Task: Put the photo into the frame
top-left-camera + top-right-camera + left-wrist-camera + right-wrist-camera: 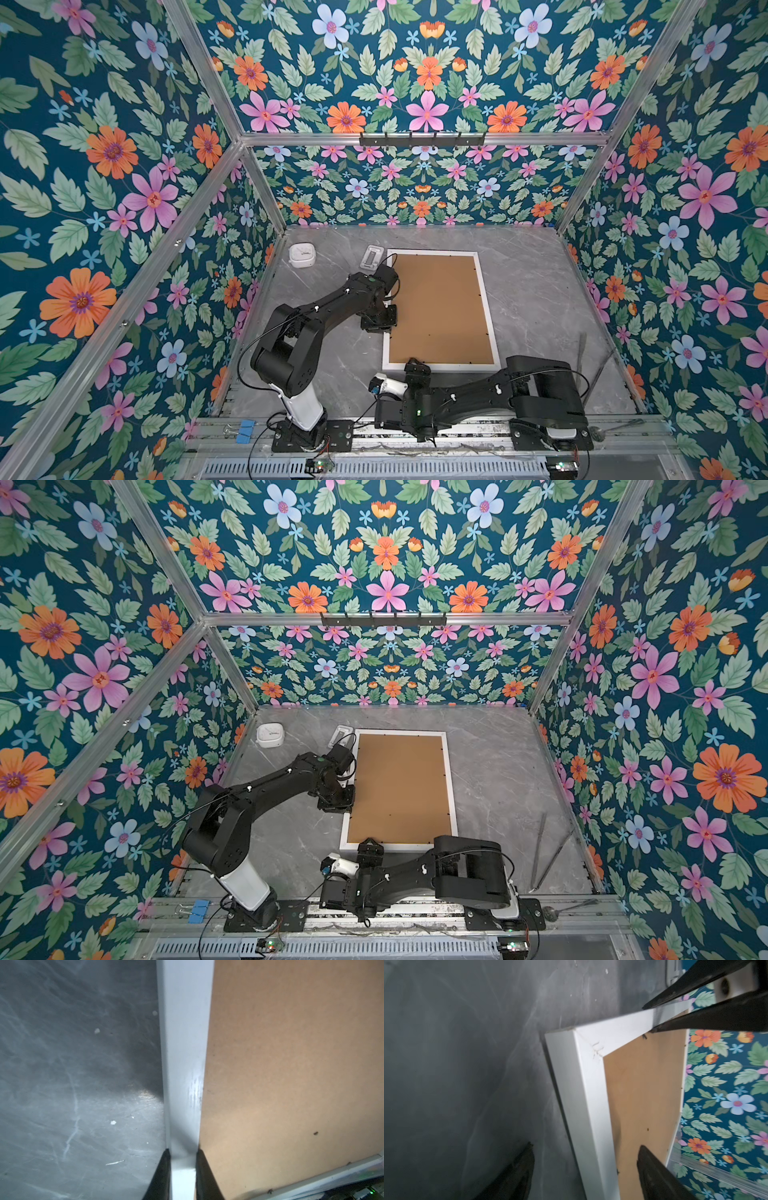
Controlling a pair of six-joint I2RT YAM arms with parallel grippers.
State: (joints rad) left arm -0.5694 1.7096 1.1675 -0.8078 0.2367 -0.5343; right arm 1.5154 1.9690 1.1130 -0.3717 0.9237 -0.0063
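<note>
wide bare tabletop [540, 299] lies open to the right of the frame [589, 1105]. on its left my own left arm [324, 303] bars the way, with a small white tray [372, 257] and a white lidded box [302, 254] beyond it. thin metal rods [539, 850] lie near the right wall [673, 311].

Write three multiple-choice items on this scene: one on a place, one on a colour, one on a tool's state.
1. Where does the left tool grip the frame?
A) a long side rail
B) the near short rail
C) the far short rail

2. What colour is the backing board inside the frame?
A) blue
B) brown
C) black

3. How does the right tool stand?
A) shut on the frame
B) shut on the board
C) open, astride the rail

Answers:
1 A: in both top views it sits partway along the left long rail.
2 B: it shows tan-brown in every view.
3 C: its wrist view shows a wide gap with the rail between.
</note>
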